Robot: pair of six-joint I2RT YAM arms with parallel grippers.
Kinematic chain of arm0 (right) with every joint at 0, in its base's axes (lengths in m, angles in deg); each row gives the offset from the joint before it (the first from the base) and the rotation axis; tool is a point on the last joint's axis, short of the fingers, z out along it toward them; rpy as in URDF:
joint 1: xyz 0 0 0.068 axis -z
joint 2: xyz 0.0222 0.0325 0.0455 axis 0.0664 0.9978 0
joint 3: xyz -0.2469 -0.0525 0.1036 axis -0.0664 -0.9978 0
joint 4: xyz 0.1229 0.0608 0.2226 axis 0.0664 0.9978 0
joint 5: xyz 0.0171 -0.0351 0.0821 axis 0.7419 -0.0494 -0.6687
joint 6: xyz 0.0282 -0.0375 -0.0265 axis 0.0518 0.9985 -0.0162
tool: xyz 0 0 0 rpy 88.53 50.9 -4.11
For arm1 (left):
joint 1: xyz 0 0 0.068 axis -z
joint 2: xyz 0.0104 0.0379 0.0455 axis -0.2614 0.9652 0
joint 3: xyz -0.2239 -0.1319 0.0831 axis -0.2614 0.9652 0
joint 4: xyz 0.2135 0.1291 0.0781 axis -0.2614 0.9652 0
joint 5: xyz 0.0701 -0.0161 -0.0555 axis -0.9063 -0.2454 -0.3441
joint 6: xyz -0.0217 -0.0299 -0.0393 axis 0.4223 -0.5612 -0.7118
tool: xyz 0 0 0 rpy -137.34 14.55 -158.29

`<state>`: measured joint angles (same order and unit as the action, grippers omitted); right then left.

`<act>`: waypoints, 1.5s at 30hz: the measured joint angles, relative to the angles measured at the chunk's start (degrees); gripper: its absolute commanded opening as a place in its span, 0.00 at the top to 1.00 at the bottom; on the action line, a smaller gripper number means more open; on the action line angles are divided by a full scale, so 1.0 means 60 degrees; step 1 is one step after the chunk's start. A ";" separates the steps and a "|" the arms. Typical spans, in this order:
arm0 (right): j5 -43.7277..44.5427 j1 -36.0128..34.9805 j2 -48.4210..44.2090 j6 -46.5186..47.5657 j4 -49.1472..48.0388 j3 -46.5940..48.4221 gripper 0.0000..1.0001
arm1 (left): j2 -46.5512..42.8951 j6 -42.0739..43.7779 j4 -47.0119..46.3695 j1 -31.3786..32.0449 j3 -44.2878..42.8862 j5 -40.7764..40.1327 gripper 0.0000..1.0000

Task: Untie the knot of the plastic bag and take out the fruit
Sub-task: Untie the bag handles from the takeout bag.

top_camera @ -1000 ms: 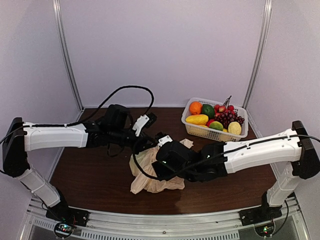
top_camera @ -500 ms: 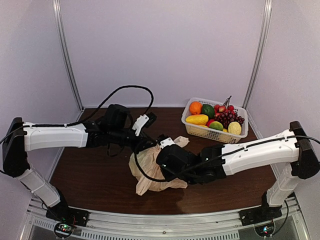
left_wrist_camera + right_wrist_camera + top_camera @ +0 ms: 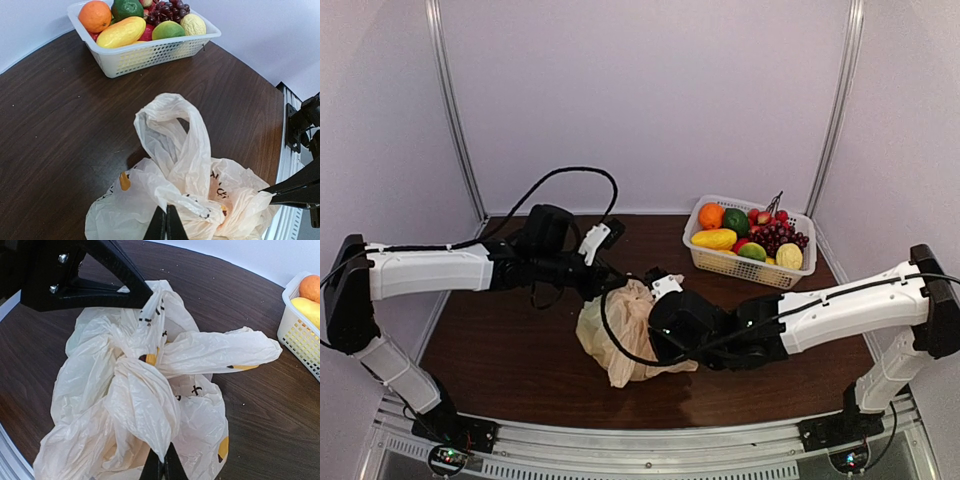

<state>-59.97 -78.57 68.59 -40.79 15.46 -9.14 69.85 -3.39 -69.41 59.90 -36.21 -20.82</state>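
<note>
In the top view, the left gripper [image 3: 166, 225], left of centre, is clenched on the bag [image 3: 620, 338] by its knot [image 3: 145, 358]. The bag sits mid-frame. The right gripper [image 3: 162, 465] pinches a bag flap. A basket [image 3: 740, 266] stands upper right.

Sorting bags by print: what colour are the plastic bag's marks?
Black and yellow-orange, on the cream plastic bag; clearest in right wrist view.

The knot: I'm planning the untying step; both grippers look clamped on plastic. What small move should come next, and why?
Probably ease the two grippers slowly apart. The left gripper and right gripper are each shut on a fold of the plastic bag, on opposite sides of the knot, which looks tied; opposing tension should loosen it.
</note>
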 measured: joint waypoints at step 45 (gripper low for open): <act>-0.2273 0.1005 -0.0233 0.0758 0.0656 0.1825 0.40 | 0.0153 -0.0954 -0.0211 -0.1067 0.0000 0.1191 1.00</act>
<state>-73.61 -72.54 67.19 -36.24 19.40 1.81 70.77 -9.11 -70.68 53.50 -36.21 -13.67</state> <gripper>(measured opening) 0.612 0.007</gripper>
